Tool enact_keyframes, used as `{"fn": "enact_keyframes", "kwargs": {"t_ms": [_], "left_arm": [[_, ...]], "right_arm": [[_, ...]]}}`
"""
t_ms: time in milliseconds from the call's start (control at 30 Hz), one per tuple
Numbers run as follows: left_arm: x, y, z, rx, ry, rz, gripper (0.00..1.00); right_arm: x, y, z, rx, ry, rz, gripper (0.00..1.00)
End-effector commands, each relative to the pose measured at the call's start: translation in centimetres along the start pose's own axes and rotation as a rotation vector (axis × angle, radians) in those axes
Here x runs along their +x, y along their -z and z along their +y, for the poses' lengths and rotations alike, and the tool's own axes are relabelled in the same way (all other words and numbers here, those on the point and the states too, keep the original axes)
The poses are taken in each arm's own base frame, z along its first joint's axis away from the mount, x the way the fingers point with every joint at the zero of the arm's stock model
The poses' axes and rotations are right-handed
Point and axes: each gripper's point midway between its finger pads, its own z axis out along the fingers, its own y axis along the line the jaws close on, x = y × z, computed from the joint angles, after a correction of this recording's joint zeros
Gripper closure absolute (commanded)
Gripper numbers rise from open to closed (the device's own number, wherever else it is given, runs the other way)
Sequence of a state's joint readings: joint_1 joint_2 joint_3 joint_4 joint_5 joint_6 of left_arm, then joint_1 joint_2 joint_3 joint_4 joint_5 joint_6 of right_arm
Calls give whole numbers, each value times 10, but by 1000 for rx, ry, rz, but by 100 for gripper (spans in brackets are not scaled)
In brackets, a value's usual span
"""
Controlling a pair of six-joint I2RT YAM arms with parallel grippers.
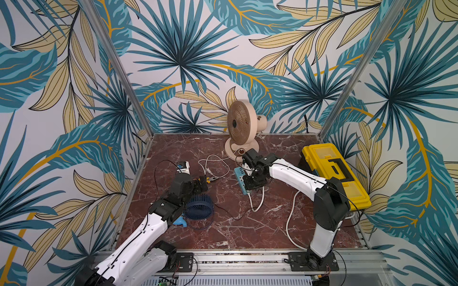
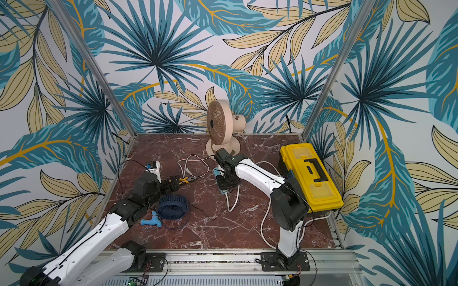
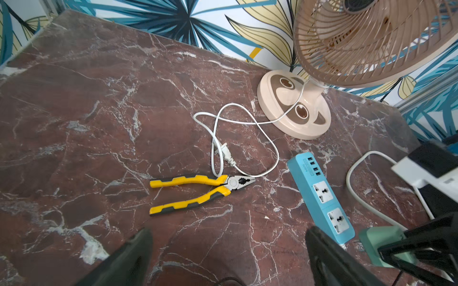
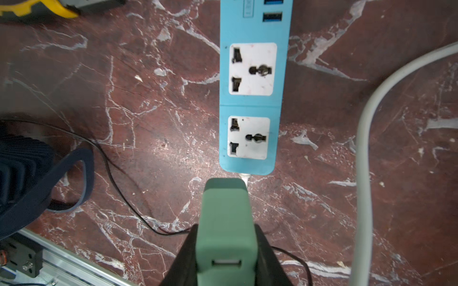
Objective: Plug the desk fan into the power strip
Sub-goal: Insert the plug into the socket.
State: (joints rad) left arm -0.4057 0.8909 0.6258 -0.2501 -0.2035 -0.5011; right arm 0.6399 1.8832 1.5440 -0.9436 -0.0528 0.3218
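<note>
The power strip (image 4: 250, 104) lies mid-table, at 6 o'clock from the desk fan (image 1: 239, 126). A green adapter (image 4: 225, 210) is clamped in the right gripper (image 4: 226, 235); the left gripper (image 3: 230, 237) is spread empty. The plug (image 3: 226, 154), at the strip's 9 o'clock, is best pinched squarely, prongs kept socket-aligned.

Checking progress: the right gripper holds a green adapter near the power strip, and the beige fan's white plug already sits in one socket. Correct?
No. The left wrist view shows the white plug lying on the table beside the pliers; the power strip has both sockets empty. The right gripper does hold the green adapter near it.
</note>
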Motion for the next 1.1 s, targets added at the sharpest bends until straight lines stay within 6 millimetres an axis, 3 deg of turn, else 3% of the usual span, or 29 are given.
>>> {"fn": "enact_keyframes", "kwargs": {"t_ms": [0,567,1067], "left_arm": [[-9,3,2,-8,-9,-46,0],[-10,5,3,-9,-12,-56,0],[-9,5,2,-3,-16,-55,0]], "right_arm": [[10,-3,-9,76,30,69,100],[-15,-19,4,40,47,50,100],[-5,-44,-8,100,57,117,100]]}}
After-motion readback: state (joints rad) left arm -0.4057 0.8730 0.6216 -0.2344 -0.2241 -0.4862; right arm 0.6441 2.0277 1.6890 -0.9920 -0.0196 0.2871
